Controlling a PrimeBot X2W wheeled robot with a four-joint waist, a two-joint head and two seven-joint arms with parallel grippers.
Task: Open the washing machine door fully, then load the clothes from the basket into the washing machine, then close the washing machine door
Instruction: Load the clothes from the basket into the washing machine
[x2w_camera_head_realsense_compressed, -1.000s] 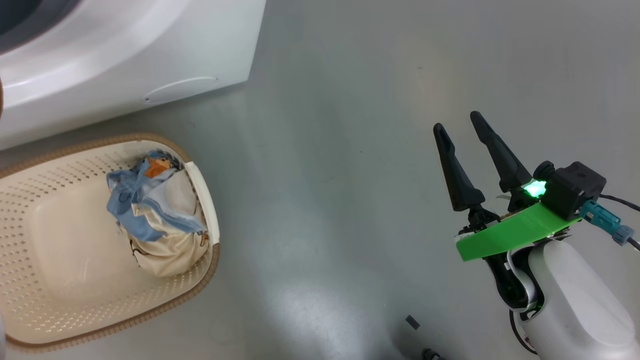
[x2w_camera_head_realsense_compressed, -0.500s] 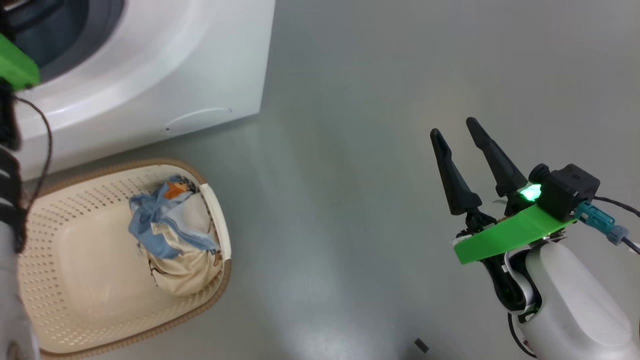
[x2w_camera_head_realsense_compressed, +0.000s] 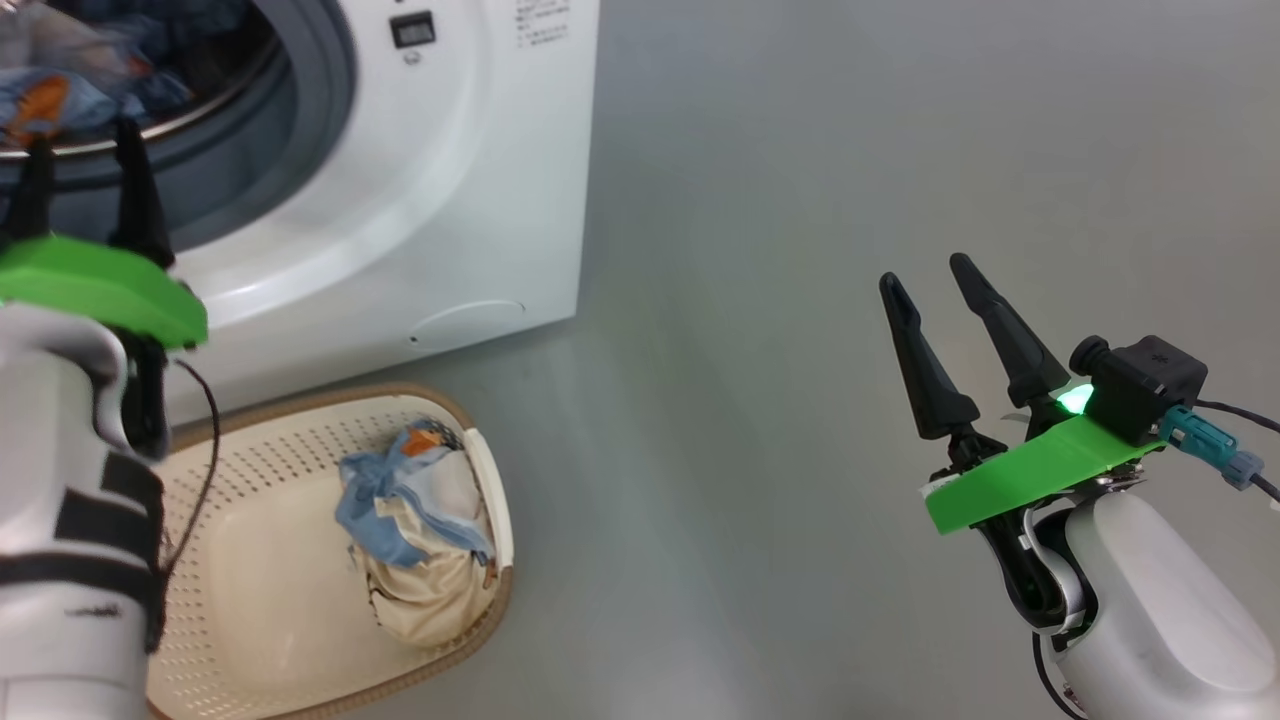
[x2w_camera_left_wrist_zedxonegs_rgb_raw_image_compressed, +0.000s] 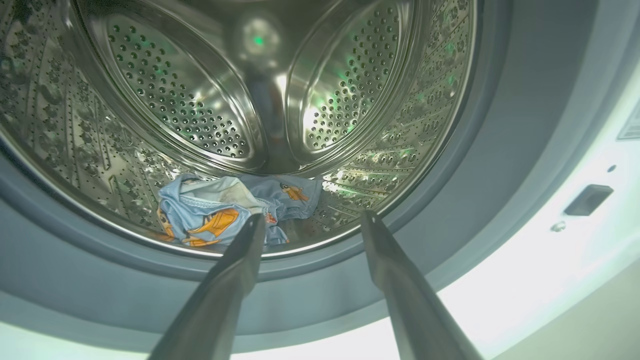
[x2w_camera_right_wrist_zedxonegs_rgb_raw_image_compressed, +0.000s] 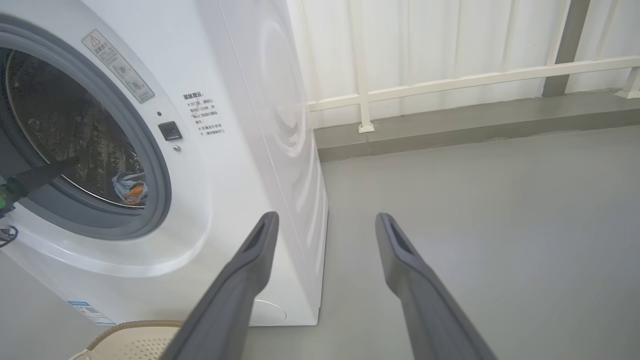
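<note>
The left gripper (x2w_camera_left_wrist_zedxonegs_rgb_raw_image_compressed: 312, 216), empty and with its two dark fingers spread wide, is hovering at the mouth of the washing machine (x2w_camera_head_realsense_compressed: 480, 180) and pointing into the steel drum (x2w_camera_left_wrist_zedxonegs_rgb_raw_image_compressed: 175, 115). A light blue garment (x2w_camera_left_wrist_zedxonegs_rgb_raw_image_compressed: 225, 210) with orange prints is lying just beyond its fingertips. Below that gripper, a bundle of blue and cream clothes (x2w_camera_head_realsense_compressed: 415, 530) is sitting in the basket (x2w_camera_head_realsense_compressed: 300, 400) on the floor (x2w_camera_head_realsense_compressed: 750, 400), probably waiting to be loaded next. The right gripper (x2w_camera_head_realsense_compressed: 925, 270), also empty and open, is hanging well off to the side, out of the way.
</note>
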